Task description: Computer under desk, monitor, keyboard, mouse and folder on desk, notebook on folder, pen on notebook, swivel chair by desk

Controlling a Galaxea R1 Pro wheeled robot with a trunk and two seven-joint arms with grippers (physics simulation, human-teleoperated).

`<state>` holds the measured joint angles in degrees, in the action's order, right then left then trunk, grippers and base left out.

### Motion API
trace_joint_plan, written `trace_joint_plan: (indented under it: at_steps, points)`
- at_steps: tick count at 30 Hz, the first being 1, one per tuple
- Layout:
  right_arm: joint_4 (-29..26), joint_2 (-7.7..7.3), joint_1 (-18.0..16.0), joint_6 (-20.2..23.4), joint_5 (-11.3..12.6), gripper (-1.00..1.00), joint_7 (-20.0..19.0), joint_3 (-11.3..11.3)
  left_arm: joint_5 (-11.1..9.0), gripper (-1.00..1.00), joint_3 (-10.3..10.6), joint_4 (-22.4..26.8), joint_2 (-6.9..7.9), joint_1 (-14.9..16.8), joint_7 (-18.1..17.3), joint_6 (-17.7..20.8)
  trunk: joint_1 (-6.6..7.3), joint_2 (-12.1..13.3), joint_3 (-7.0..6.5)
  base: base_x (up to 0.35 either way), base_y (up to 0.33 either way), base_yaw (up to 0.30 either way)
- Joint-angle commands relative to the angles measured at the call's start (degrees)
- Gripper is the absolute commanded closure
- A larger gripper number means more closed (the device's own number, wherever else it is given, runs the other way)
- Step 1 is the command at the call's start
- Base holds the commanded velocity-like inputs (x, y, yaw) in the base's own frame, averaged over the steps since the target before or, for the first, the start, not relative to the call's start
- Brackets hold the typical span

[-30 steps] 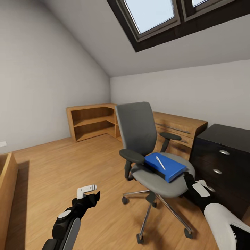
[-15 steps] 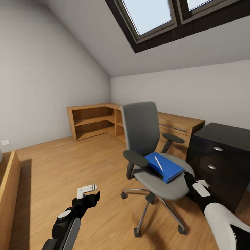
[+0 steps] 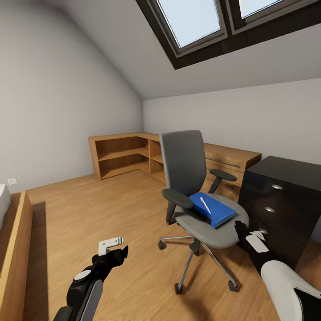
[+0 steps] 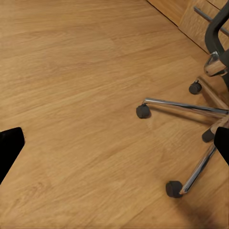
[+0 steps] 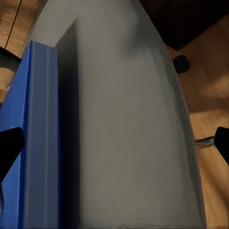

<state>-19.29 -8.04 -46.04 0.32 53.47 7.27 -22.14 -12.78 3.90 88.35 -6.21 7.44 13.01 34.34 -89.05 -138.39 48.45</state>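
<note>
The bright-blue folder (image 3: 212,210) is lying flat on the swivel chair (image 3: 196,191) seat, a pale pen (image 3: 205,204) resting on top. The right claw (image 3: 244,232) is hovering just beside the seat's edge, fingers spread; the left claw (image 3: 115,250) is hanging over the wood floor (image 3: 89,209), its state unclear.

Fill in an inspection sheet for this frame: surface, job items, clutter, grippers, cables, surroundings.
Surface: wood floor; desk nothing seen.
Job's things: blue folder lies on the swivel chair seat, pen on top of it.
Clutter: nothing seen.
Grippers: left gripper open above the floor; right gripper open at the seat's edge near the folder.
Cables: nothing seen.
Surroundings: wooden shelving, black drawer unit, skylights.
</note>
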Motion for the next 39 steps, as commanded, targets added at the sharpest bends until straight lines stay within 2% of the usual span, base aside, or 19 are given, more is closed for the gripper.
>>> trace_joint_plan:
  at_steps: [1, 11, 17, 25, 39]
  points:
    - [-0.1, 0.05, -0.02, 0.03, 0.54, -1.0, 0.24, 0.02, -0.6, -1.0, 0.05, 0.07, 0.02, 0.03, 0.5, 0.2, 0.01, -0.03, 0.06, -0.016, 0.013, 0.0]
    - [0.23, 0.59, -0.02, 0.07, 0.61, -1.0, 0.16, -0.08, -0.63, -1.0, -0.03, 0.08, 0.06, 0.03, 0.44, 0.2, 0.01, -0.03, 0.06, -0.004, 0.003, 0.0]
    - [0.42, 1.84, -0.02, 0.1, 0.6, -1.0, 0.17, -0.16, -0.62, -1.0, -0.04, 0.08, 0.06, 0.03, 0.45, 0.2, 0.01, -0.03, 0.06, 0.0, 0.0, 0.012]
    - [0.4, 2.05, -0.02, 0.12, 0.58, -1.0, 0.17, -0.18, -0.66, -1.0, 0.07, 0.22, 0.06, 0.03, 0.47, 0.15, 0.01, -0.03, 0.06, 0.015, 0.0, 0.114]
    - [0.42, 2.07, -0.02, 0.04, 0.58, -1.0, 0.11, -0.18, -0.58, -1.0, 0.17, 0.24, -0.01, 0.03, 0.61, 0.11, 0.01, -0.03, 0.06, 0.295, 0.0, 0.017]
